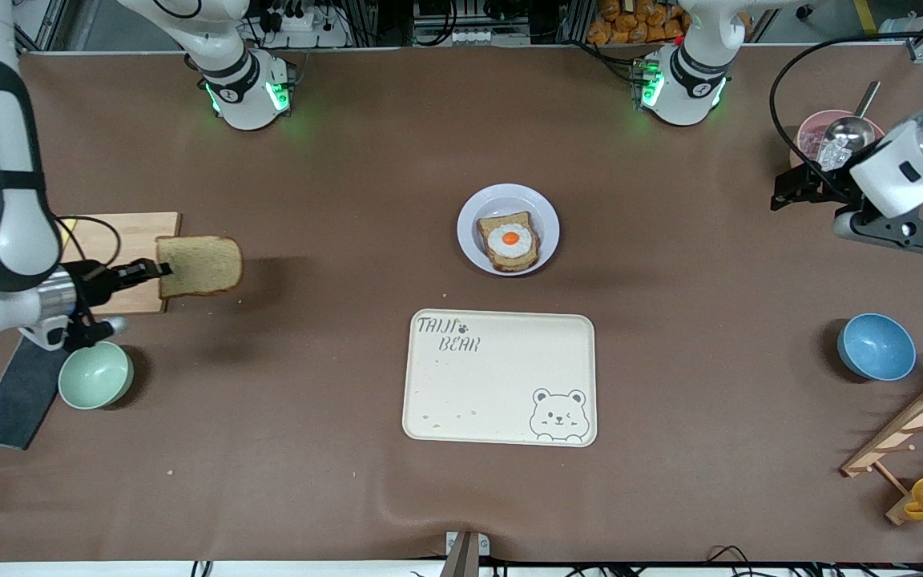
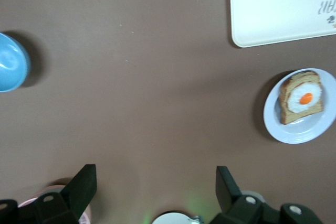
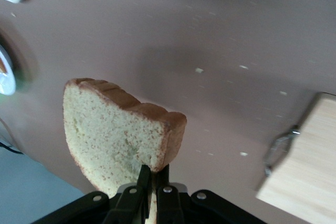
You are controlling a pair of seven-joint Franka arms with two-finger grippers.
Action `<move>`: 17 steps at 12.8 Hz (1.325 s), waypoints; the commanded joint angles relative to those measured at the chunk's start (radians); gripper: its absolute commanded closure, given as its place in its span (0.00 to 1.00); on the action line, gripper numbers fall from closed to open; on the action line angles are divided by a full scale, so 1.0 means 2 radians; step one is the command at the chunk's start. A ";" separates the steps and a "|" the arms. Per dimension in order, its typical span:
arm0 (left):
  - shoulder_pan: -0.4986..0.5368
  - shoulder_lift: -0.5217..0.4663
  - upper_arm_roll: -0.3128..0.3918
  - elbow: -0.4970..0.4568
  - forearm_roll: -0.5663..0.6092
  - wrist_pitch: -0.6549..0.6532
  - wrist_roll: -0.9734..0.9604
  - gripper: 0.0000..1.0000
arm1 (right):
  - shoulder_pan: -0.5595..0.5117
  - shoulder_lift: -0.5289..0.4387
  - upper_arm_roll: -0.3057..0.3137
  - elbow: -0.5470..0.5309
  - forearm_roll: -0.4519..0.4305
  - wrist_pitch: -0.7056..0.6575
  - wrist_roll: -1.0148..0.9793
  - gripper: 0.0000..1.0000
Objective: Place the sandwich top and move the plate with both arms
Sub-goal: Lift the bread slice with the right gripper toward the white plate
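My right gripper [image 1: 159, 271] is shut on the edge of the sandwich top [image 1: 201, 266], a light-brown bread slice with darker crust. It holds the slice in the air over the table beside a wooden board. The slice shows in the right wrist view [image 3: 118, 129], pinched between the gripper [image 3: 153, 174]. The white plate [image 1: 542, 210] sits mid-table and carries a toast slice with a fried egg [image 1: 509, 240]. It also shows in the left wrist view [image 2: 273, 124]. My left gripper [image 1: 790, 191] is open and empty, up in the air at the left arm's end of the table [image 2: 155, 179].
A cream bear-print tray [image 1: 461, 401] lies nearer the front camera than the plate. A wooden board [image 1: 121, 240] and mint bowl [image 1: 95, 374] are at the right arm's end. A blue bowl [image 1: 876, 346], pink bowl with ladle [image 1: 838, 132] and wooden rack [image 1: 922, 437] are at the left arm's end.
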 commanded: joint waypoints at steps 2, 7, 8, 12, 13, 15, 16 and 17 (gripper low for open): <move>0.004 -0.008 -0.004 0.002 0.017 0.005 -0.005 0.00 | 0.066 -0.014 -0.005 0.015 0.056 -0.004 0.086 1.00; 0.004 -0.008 -0.004 0.002 0.017 0.005 -0.006 0.00 | 0.130 -0.011 -0.006 0.012 0.133 0.012 0.128 1.00; 0.004 -0.008 -0.005 0.003 0.017 0.005 -0.007 0.00 | 0.143 -0.011 -0.006 0.009 0.137 0.027 0.139 1.00; 0.002 -0.006 -0.008 0.002 0.017 0.006 -0.017 0.00 | 0.209 -0.010 -0.006 -0.022 0.178 0.115 0.191 1.00; 0.002 -0.005 -0.008 0.003 0.016 0.006 -0.017 0.00 | 0.232 -0.010 -0.006 -0.024 0.179 0.134 0.214 1.00; 0.004 -0.003 -0.008 0.000 0.016 0.006 -0.017 0.00 | 0.282 -0.010 -0.006 -0.039 0.179 0.173 0.260 1.00; 0.004 -0.001 -0.008 0.001 0.016 0.006 -0.017 0.00 | 0.294 -0.010 -0.005 -0.050 0.186 0.187 0.260 1.00; 0.004 0.000 -0.008 0.001 0.016 0.007 -0.017 0.00 | 0.307 -0.011 -0.006 -0.061 0.194 0.192 0.260 1.00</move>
